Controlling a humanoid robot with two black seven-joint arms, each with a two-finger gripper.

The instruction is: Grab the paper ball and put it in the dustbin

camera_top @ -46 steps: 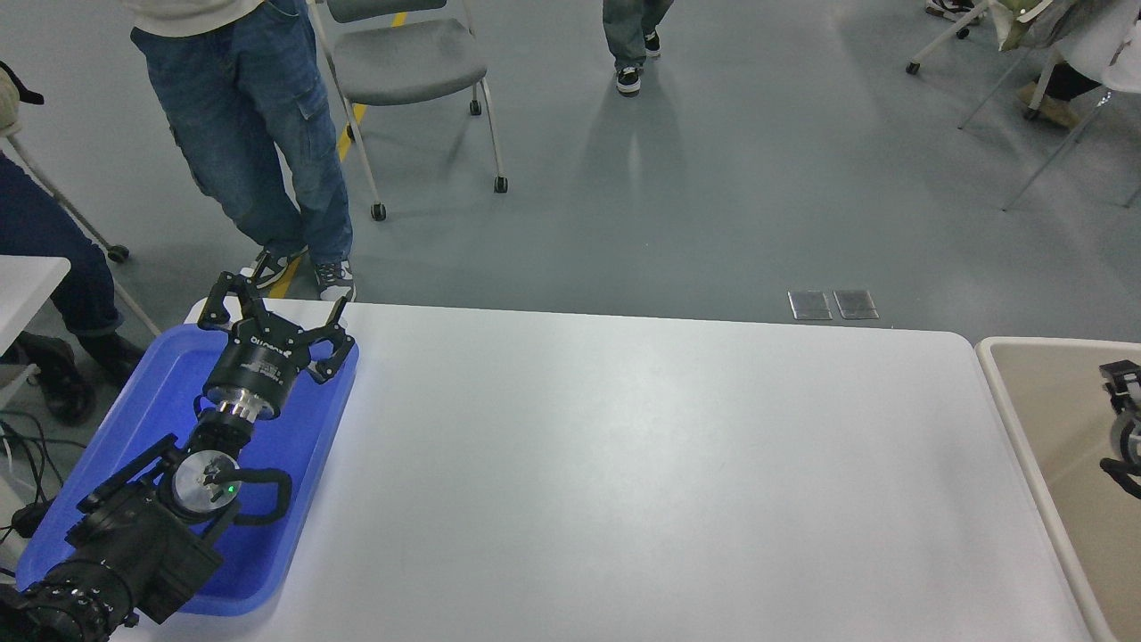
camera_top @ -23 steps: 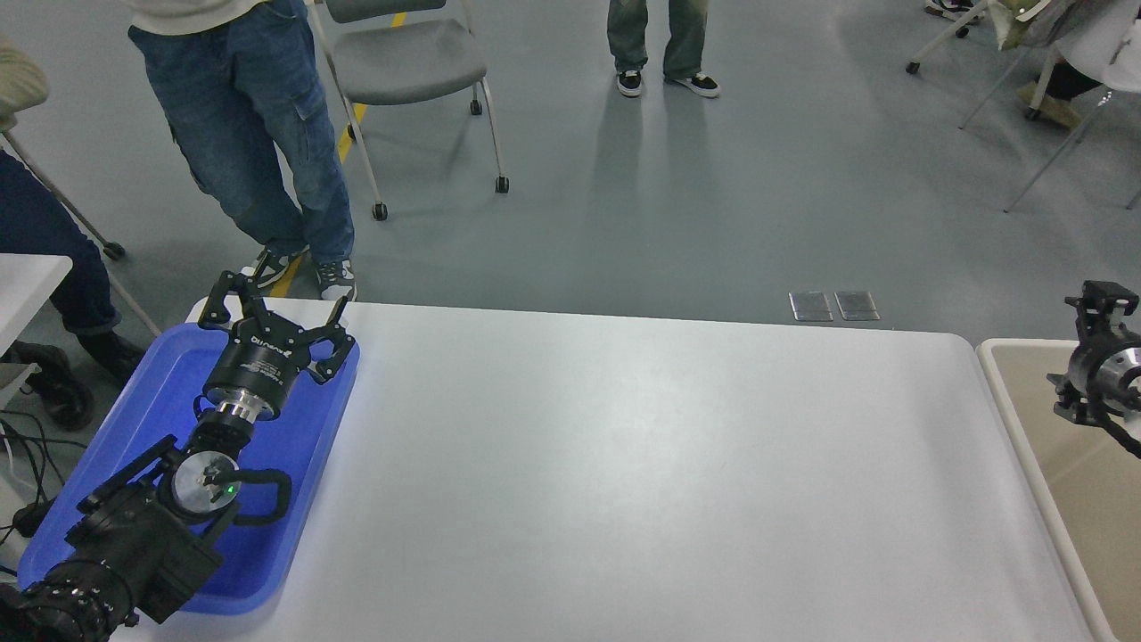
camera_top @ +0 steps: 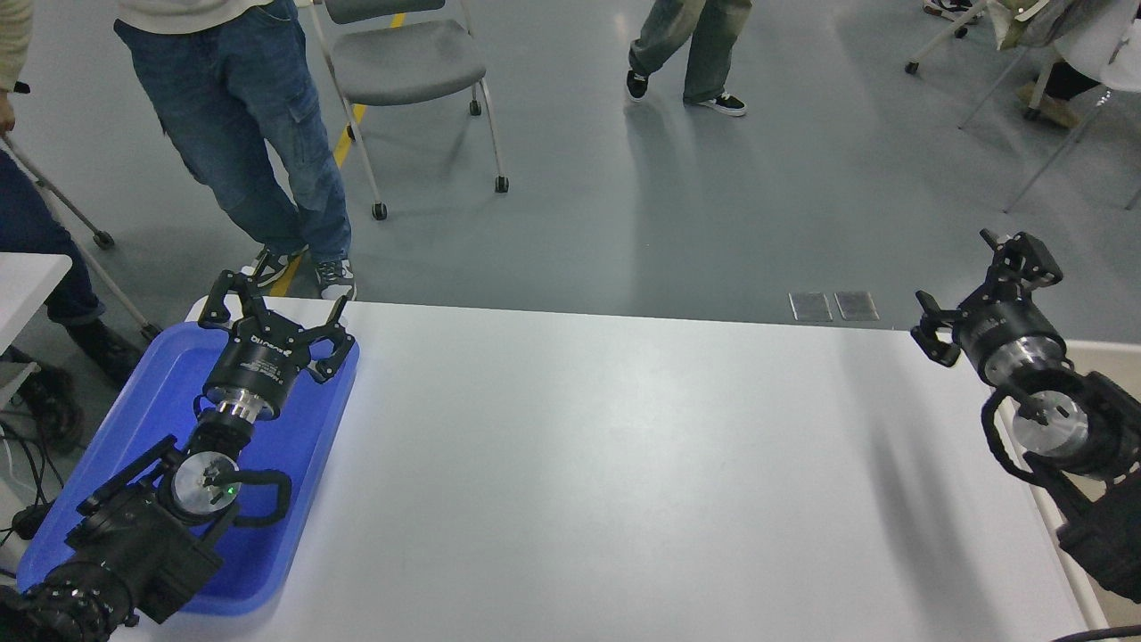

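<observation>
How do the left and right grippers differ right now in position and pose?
The left gripper sits over the blue tray at the table's far left corner; the right gripper is raised near the table's far right corner, beside the dustbin. The left gripper points away and slightly right; the right gripper angles away and left. Both are black, open and hold nothing. No paper ball is visible.

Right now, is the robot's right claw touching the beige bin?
No. In the head view the right gripper, open and empty, shows beyond the dustbin rim's far corner, raised clear of it.
</observation>
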